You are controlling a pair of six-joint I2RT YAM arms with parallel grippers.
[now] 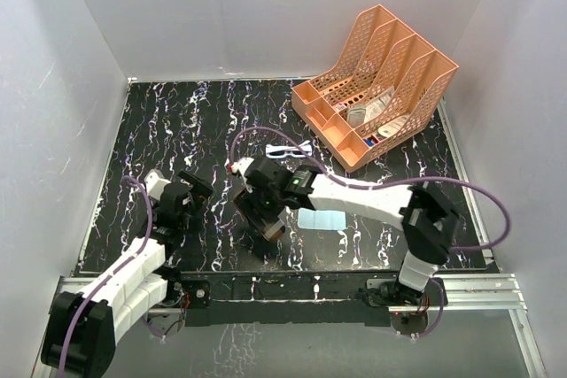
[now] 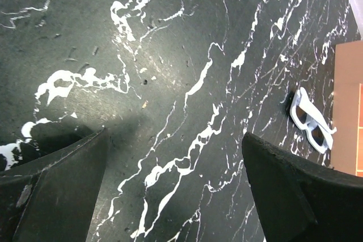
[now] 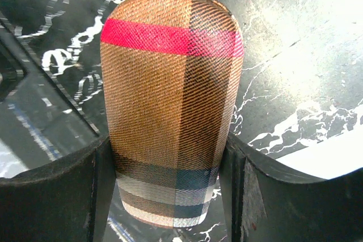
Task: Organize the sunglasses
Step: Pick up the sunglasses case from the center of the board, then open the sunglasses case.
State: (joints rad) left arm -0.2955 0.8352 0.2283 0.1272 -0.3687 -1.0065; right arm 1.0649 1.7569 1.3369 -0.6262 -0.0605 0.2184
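The sunglasses (image 1: 290,150), white-framed with bluish lenses, lie on the black marbled mat in front of the peach organizer; they also show at the right edge of the left wrist view (image 2: 311,120). My right gripper (image 1: 266,219) is shut on the brown plaid case (image 3: 170,106), which has a red stripe, with both fingers pressed against its sides above the mat. My left gripper (image 1: 197,190) is open and empty over bare mat, left of the case and well short of the sunglasses.
A peach desk organizer (image 1: 376,86) with small items stands at the back right. A light blue cloth (image 1: 321,219) lies on the mat under the right arm. White walls enclose the table on three sides.
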